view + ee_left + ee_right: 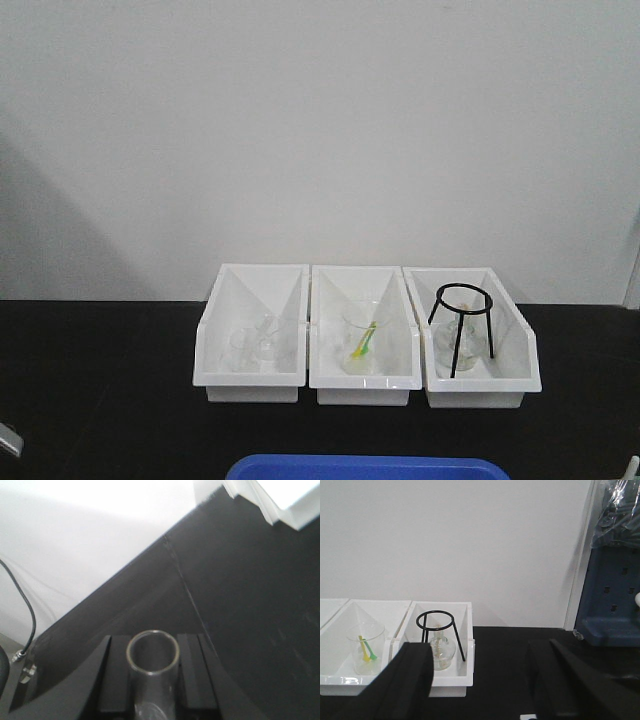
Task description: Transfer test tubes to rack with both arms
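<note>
- Left claw [152,652]: black fingers [116,680] clamped on either side of one test tube [153,690], seen in the left wrist view.
- Test tube: clear glass, with its open round rim pointing away from the wrist and out over the black tabletop [240,605]. Its lower end runs out of the picture.
- Right claw [480,670]: black fingers spread well apart with nothing between them (dark tabletop and part of the right bin show in the gap).
- Bins [363,385]: three, white, side by side at the back of the tabletop against the pale wall.
- Left bin: clear glass beakers [250,350] (the number is hard to tell).
- Middle bin: one beaker [366,645] with a yellow and a green stick leaning inside.
- Right bin: a black tripod [460,330] with a ring top, and a small glass flask [441,652] standing under the ring.
- Blue tray [365,468]: at the near edge of the front view, only its rim showing.
- Blue crate [612,600]: at the far right of the right wrist view, with crumpled clear plastic above it.
- Black cable [27,610]: at the left of the left wrist view, off the tabletop.
</note>
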You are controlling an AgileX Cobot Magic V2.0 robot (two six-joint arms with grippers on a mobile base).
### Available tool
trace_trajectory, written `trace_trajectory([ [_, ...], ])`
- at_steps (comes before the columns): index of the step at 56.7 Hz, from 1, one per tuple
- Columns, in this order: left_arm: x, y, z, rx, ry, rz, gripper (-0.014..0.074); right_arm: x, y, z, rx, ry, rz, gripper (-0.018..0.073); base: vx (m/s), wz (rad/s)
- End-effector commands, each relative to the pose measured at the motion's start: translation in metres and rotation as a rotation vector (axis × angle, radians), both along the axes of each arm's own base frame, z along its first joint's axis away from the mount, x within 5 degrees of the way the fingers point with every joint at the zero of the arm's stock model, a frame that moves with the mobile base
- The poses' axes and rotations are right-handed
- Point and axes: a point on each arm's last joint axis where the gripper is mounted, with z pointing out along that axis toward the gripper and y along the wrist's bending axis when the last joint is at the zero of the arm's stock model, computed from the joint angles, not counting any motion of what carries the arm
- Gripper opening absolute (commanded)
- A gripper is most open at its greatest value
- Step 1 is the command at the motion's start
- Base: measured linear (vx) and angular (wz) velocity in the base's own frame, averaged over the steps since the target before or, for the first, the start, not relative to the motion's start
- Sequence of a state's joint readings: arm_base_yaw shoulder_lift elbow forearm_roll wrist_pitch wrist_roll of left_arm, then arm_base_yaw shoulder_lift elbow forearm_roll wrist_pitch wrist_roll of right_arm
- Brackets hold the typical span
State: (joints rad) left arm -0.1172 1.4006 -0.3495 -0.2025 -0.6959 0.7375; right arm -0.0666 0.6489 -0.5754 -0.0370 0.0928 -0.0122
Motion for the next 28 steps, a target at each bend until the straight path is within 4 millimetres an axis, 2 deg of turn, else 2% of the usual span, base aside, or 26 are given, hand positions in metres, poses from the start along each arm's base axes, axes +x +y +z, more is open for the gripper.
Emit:
trace_trajectory([
  [1, 0.0, 0.001, 0.032, -0.037, -0.172, 0.015, -0.0022, 0.0, -0.001, 0.019, -0.021, -0.105, -0.003, 0.0452, 0.0, 0.0],
  [8, -0.004, 0.0, 0.06, -0.061, -0.212, 0.002, -0.0022, 0.0, -0.001, 0.019, -0.019, -0.105, -0.003, 0.0452, 0.0, 0.0],
  [14, -0.007, -0.002, 0.085, -0.115, -0.181, -0.02, -0.0022, 0.0, -0.001, 0.019, -0.016, -0.104, -0.004, 0.0452, 0.0, 0.0],
  [23, -0.012, -0.009, 0.131, -0.292, -0.135, -0.045, -0.0022, 0.003, -0.001, 0.016, -0.011, -0.079, -0.002, 0.0452, 0.0, 0.0],
  [28, -0.014, -0.015, 0.151, -0.391, -0.122, -0.065, -0.0022, 0.009, -0.001, 0.011, 0.006, -0.043, -0.001, 0.0452, 0.0, 0.0],
])
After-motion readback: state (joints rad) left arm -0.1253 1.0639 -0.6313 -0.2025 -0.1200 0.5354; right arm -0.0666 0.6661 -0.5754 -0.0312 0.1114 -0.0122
